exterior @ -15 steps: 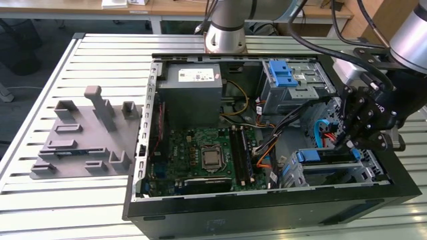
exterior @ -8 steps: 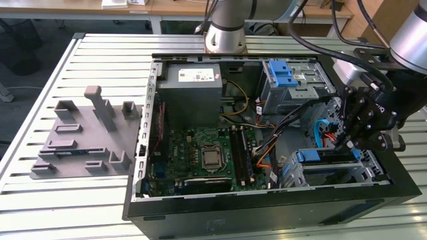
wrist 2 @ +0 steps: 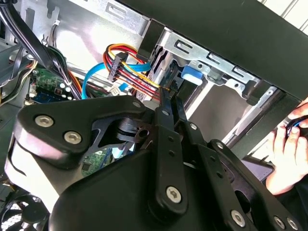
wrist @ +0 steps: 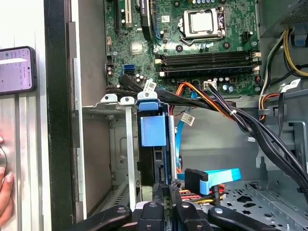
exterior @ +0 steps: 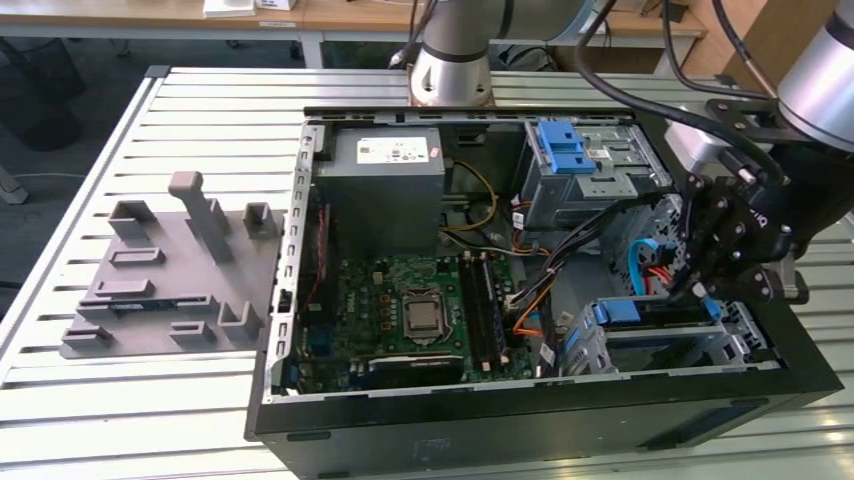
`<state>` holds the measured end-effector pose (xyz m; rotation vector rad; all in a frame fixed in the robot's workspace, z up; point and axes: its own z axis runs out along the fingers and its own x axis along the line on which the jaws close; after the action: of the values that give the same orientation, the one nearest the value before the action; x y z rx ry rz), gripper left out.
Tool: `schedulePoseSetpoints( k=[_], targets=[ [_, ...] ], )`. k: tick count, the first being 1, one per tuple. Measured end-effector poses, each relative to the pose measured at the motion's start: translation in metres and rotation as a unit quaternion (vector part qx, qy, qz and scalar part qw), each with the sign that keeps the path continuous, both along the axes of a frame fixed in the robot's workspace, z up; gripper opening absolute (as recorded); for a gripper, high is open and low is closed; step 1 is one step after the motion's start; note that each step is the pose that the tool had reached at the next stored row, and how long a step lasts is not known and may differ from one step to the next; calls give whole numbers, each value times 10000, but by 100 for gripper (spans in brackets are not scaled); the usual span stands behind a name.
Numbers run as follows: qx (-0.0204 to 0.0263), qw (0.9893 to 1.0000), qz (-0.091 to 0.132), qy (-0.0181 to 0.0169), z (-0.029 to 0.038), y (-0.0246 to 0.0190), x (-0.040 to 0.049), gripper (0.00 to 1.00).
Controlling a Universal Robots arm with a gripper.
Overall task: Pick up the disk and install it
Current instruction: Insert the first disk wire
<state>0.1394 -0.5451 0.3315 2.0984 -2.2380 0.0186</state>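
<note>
Gripper (exterior: 694,290): right side of exterior view, fingers pressed together beside the cage (exterior: 667,335).
Disk (wrist: 153,130): sat seated in cage; install looked nearly done.

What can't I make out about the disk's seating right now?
Silver-metal hard drive in blue bracket: edge-on in the first wrist view; grey metal drive cage walls hide its depth.
Exterior view: black claw covers the slot.
Second wrist view: the claw's body blocks much of the cage.
Person's hand: cut by the frame edge.
</note>
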Motion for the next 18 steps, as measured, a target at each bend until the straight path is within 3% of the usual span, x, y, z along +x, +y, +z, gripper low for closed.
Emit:
schedulePoseSetpoints(
  k=[13,14,18],
  targets=[
    [2,10000,-2,0,-31,-1,0,18],
    [1,10000,-2,0,-19,-1,0,24],
    [0,10000,-2,0,91,-1,0,24]
  ],
)
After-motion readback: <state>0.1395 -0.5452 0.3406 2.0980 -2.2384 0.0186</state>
